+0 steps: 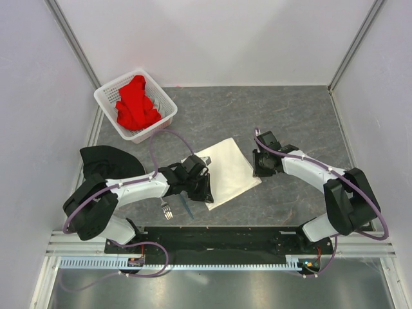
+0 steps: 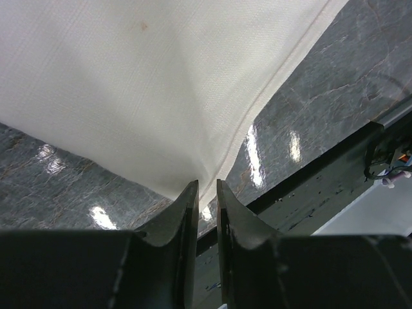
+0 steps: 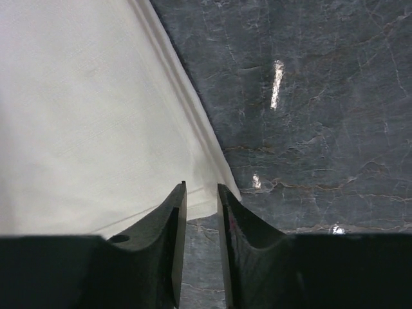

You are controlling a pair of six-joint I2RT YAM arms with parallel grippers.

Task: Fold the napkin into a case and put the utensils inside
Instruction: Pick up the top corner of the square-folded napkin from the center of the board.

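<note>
Lying nearest the arm bases, the fork [image 1: 166, 209] and the blue spoon [image 1: 187, 205] rest on the bench [image 1: 302, 129] just off the near-left corner of the napkin [image 1: 226, 170]. Neither is held, and they look parked there until there is a case to slide them into.

At that same corner the left fingers [image 2: 183, 219] are nearly pressed together, over the very tip of the cloth. The fabric lies on the bench beneath them, which suggests the corner is not held to be carried across for a fold.

The napkin lies spread as a broad cream sheet, turned like a diamond. It is not yet a narrow strip, so I judge the folding to be at an early stage.

At the napkin's right corner the right fingers [image 3: 170, 225] stand slightly apart. The cloth's point lies flat just past their tips and nothing is caught between them.

Left of the napkin sits the black cloth [image 1: 103, 161]. Far beyond the napkin's left side, the white basket [image 1: 106, 96] holds the red cloth [image 1: 136, 103]. Both are well apart from the work.

Only the overhead view shows the utensils, the basket and how the two arms bracket the napkin. Only the wrist views show the hemmed edges and settle the grips: bare bench shows through the right gap, and the cloth's corner and bench show through the left one.
</note>
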